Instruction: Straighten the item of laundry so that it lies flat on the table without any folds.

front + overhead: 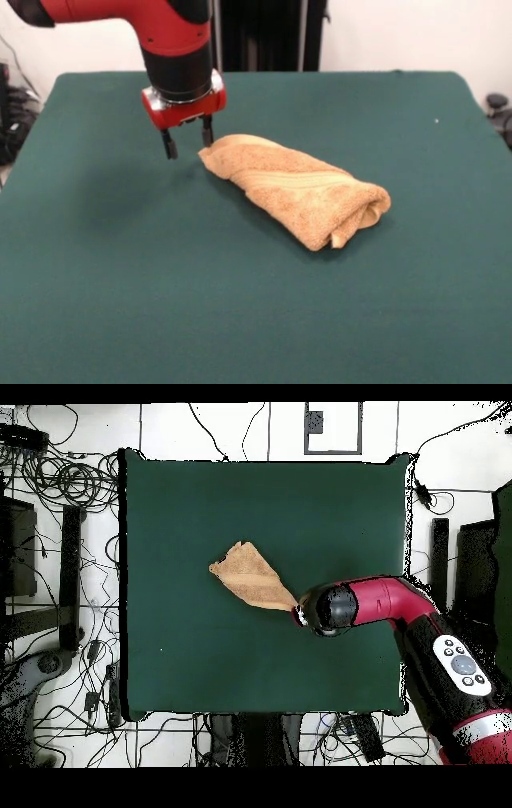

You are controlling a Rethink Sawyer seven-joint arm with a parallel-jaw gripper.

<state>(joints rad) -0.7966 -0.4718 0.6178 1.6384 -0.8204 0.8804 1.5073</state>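
The golden-tan towel (300, 190) lies bunched and folded over itself near the middle of the dark green table (240, 320); a paler band runs along its top. From overhead the towel (250, 576) is a narrow folded wedge. My gripper (187, 142) hangs open just at the towel's upper-left end, one finger close to the cloth corner, holding nothing. From overhead the arm's wrist covers the gripper (300, 615) at the towel's lower-right tip.
The red arm (400, 609) reaches in over the table's right edge in the overhead view. Cables and equipment (70, 504) lie on the floor around the table.
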